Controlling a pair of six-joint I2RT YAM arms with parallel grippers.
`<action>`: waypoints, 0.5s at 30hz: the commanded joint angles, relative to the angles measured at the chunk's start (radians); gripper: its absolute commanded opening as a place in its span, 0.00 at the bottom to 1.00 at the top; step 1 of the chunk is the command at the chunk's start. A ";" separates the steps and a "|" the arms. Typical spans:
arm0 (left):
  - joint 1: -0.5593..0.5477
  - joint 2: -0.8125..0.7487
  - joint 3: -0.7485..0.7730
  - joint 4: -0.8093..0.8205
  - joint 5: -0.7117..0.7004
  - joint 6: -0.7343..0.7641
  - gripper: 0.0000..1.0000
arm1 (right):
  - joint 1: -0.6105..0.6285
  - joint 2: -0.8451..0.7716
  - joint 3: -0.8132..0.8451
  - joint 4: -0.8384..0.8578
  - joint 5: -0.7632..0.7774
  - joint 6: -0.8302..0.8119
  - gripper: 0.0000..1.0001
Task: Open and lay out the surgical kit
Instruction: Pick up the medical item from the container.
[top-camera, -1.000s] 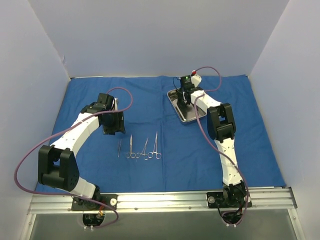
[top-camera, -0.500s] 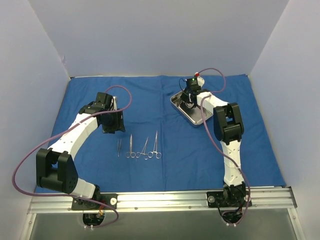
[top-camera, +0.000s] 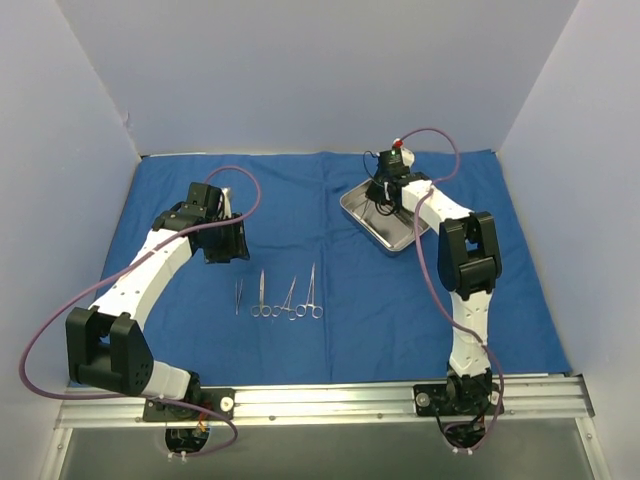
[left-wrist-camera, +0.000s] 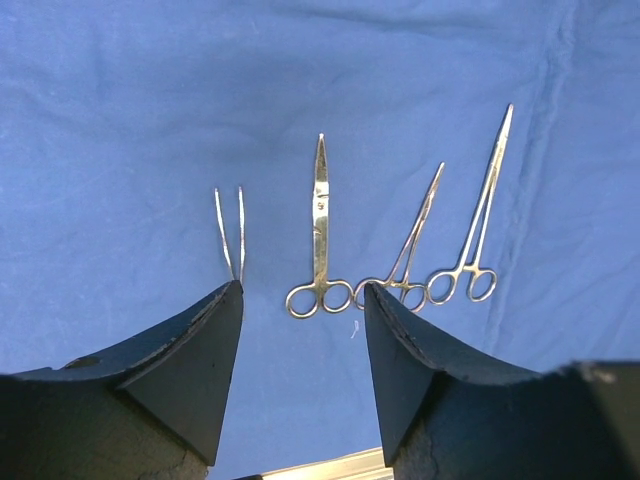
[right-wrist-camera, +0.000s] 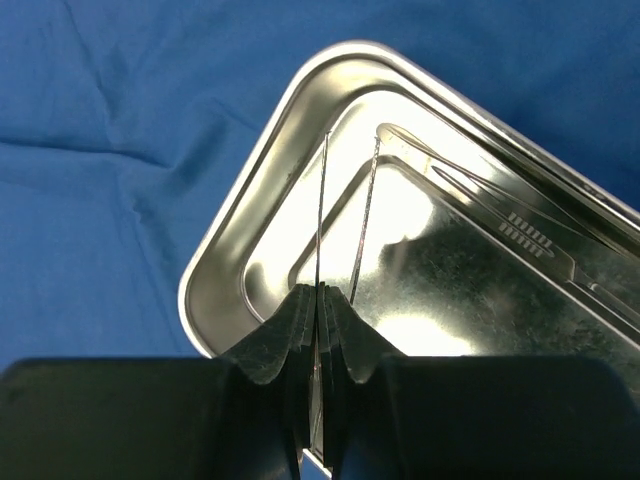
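The blue cloth wrap (top-camera: 330, 340) lies spread flat over the table. On it, in a row, lie tweezers (top-camera: 239, 296) (left-wrist-camera: 230, 230), scissors (top-camera: 262, 293) (left-wrist-camera: 320, 220) and two ring-handled forceps (top-camera: 290, 298) (top-camera: 313, 293) (left-wrist-camera: 415, 240) (left-wrist-camera: 480, 220). My left gripper (top-camera: 228, 245) (left-wrist-camera: 302, 288) hovers open just behind their tips, holding nothing. The steel tray (top-camera: 352, 205) (right-wrist-camera: 230, 220) sits askew at the back right. My right gripper (top-camera: 383, 203) (right-wrist-camera: 322, 290) is over it, shut on a thin silver instrument (right-wrist-camera: 320, 200) seen edge-on. A ridged slim shape (right-wrist-camera: 520, 235) shows on the tray floor; whether it is a reflection I cannot tell.
White walls close in the left, back and right sides. An aluminium rail (top-camera: 320, 395) with both arm bases runs along the near edge. Purple cables (top-camera: 250, 195) (top-camera: 440, 150) loop off both wrists. Bare cloth (top-camera: 520, 300) stretches to the right of the right arm.
The right gripper has pinched fully shut and shifted back and to the right; the tray turned and slid right with it. The left arm has drawn slightly leftward.
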 joint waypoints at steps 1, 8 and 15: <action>-0.004 -0.032 0.028 0.029 0.027 -0.022 0.60 | -0.002 -0.020 0.037 -0.032 0.006 -0.045 0.00; -0.008 0.005 0.021 0.228 0.378 -0.037 0.61 | 0.000 -0.075 0.012 0.004 -0.060 -0.090 0.00; -0.015 0.111 0.031 0.587 0.788 -0.264 0.63 | 0.015 -0.300 -0.174 0.213 -0.568 -0.044 0.00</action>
